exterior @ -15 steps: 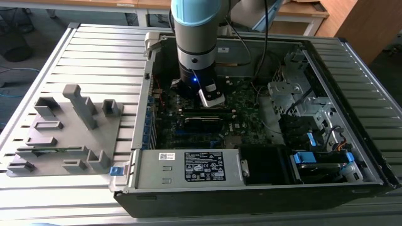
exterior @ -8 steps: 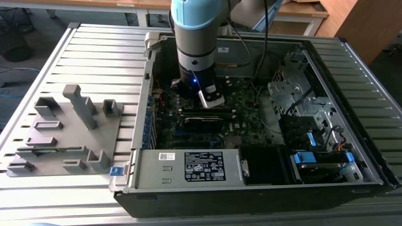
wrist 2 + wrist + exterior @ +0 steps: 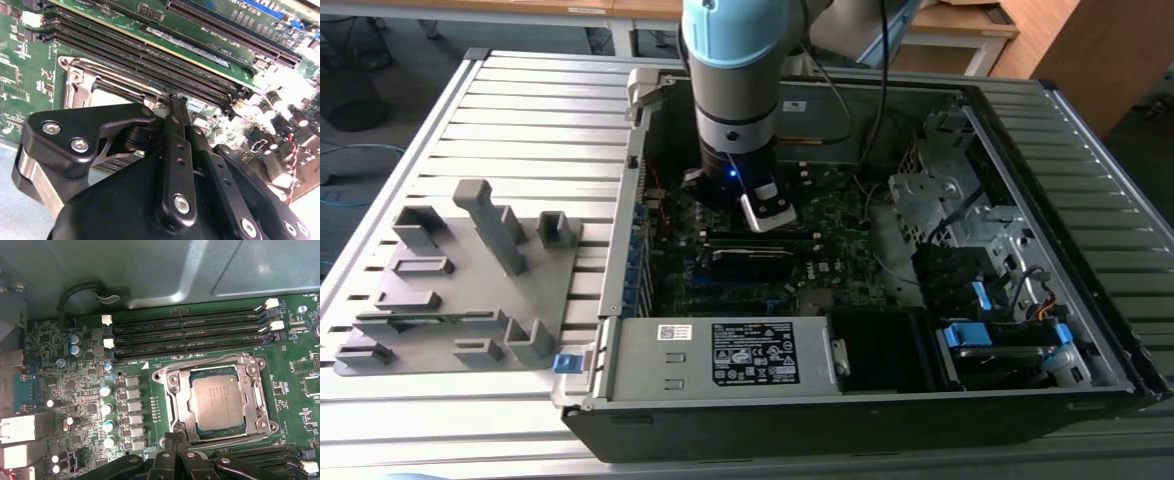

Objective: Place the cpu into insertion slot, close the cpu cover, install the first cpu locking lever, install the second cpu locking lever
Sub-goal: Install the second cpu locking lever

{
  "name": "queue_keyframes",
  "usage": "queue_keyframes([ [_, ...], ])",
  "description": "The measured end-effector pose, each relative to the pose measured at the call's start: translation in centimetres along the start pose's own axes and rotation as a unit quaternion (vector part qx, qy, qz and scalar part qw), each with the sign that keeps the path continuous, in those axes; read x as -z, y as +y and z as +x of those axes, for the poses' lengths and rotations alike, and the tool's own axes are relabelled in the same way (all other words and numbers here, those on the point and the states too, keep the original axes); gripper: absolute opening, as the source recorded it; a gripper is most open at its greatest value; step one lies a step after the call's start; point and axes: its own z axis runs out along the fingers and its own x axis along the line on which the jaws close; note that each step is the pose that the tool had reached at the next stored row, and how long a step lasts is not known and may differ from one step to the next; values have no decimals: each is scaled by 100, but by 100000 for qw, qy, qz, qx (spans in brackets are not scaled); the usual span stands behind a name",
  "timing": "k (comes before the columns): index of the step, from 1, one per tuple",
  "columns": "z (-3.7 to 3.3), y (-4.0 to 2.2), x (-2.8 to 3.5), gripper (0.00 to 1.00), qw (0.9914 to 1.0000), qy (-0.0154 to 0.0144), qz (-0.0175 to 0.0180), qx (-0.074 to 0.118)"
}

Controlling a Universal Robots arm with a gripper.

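Clenched gripper low inside the open computer case, right at the covered socket.

Shows the gripper's black fingers pressed tip to tip in the second wrist view, poised just beside one edge of the cpu cover; cannot tell whether touching it. Finds the cpu seated flat in the insertion slot, grey metal top showing through the window of the cover, with the cover lying down over it. Puts the long black memory slots along the far side of the socket on the green motherboard. In the exterior view, places a labelled metal box at 6 o'clock from the gripper and a grey fixture block at 9 o'clock, right beside the case, on the slatted table.
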Motion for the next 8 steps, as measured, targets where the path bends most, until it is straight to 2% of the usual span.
queue_keyframes([
  [8, 65, -11, -8, 11, 100000, -1, 3, -4],
])
